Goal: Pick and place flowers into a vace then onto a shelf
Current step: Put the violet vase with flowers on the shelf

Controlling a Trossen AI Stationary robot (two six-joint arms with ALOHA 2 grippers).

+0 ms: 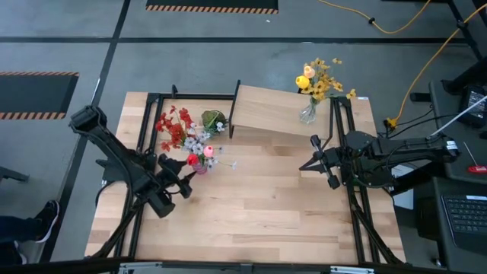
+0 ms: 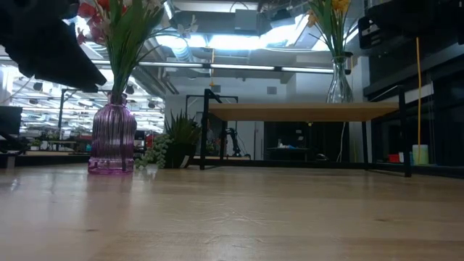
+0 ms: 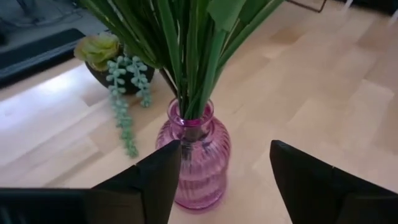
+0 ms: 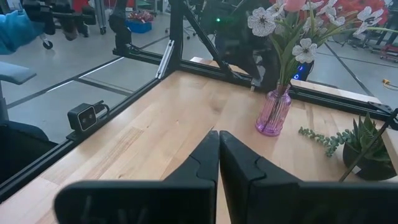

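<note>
Bare light-wood table (image 2: 239, 217) fills the low view's foreground. At upper centre of the high view, the shelf (image 1: 266, 114) bears a clear vase of yellow flowers (image 1: 319, 80). Centre-left, a pink vase (image 3: 196, 158) of flowers stands just beyond the partly open left gripper (image 3: 224, 180). At right, the right gripper (image 4: 219, 158) is closed, empty.

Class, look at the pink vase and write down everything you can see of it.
The pink vase is see-through ribbed glass, as it looks, with a round belly and a narrow neck. It stands upright on the wooden table, left of the shelf, beside a small potted succulent. A bunch of green stems fills its neck, carrying red, white and pink flowers. The left gripper sits close by, fingers open just short of the vase; whether one touches the glass is unclear.
</note>
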